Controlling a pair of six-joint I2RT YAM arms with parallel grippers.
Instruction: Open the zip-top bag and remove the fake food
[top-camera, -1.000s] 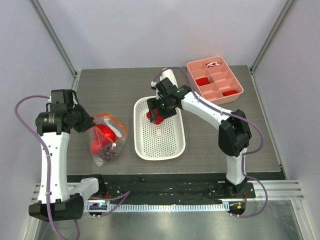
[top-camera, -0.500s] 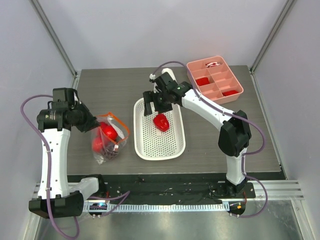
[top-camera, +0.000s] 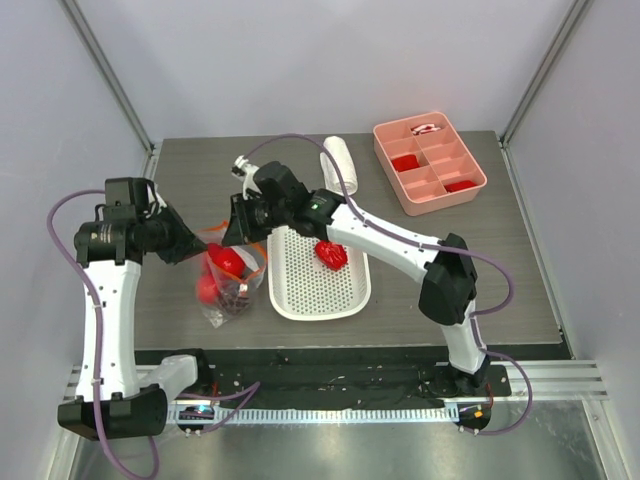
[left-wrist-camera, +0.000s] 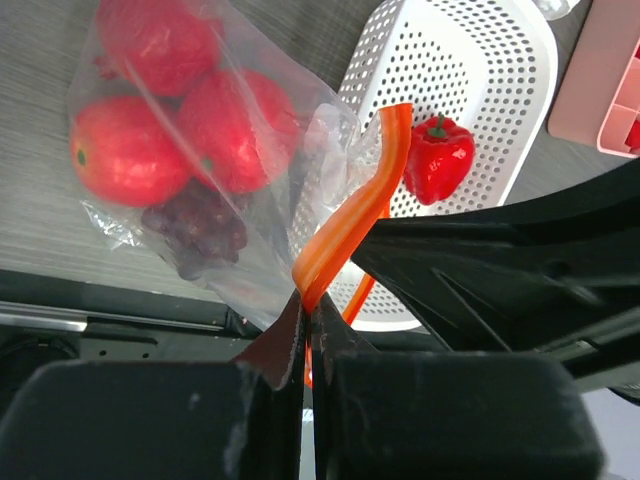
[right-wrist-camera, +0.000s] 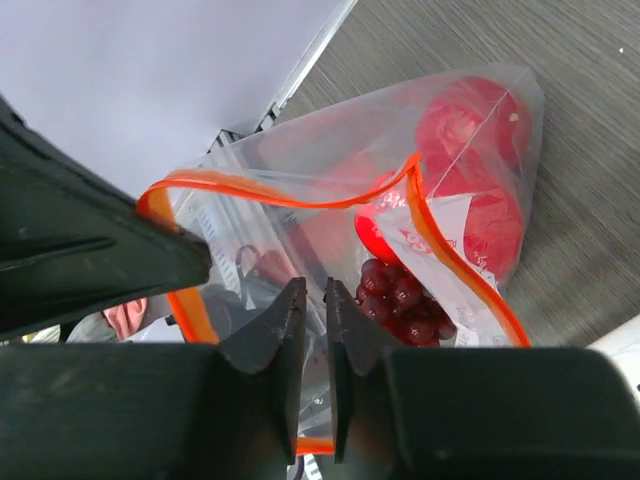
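Note:
The clear zip-top bag (top-camera: 226, 288) lies left of the white basket with its orange-red strip (left-wrist-camera: 352, 215) pulled up. My left gripper (left-wrist-camera: 308, 296) is shut on that strip. Inside the bag are fake food pieces: red fruits (left-wrist-camera: 150, 110) and a dark grape bunch (right-wrist-camera: 400, 295). One red pepper (top-camera: 331, 254) lies in the basket. My right gripper (right-wrist-camera: 310, 292) hovers at the bag's open mouth (right-wrist-camera: 300, 215), jaws drawn close with a narrow gap. Nothing shows between them. In the top view the right gripper (top-camera: 242, 224) sits just above the bag.
A white perforated basket (top-camera: 300, 295) stands mid-table. A pink divided tray (top-camera: 430, 195) with flat red pieces is at the back right. A white roll (top-camera: 338, 160) lies behind the basket. The right arm (top-camera: 390, 240) stretches across the basket.
The right gripper let the red pepper go into the basket, swung left to the bag's mouth and narrowed its jaws. The left gripper kept its hold and drew the bag slightly right.

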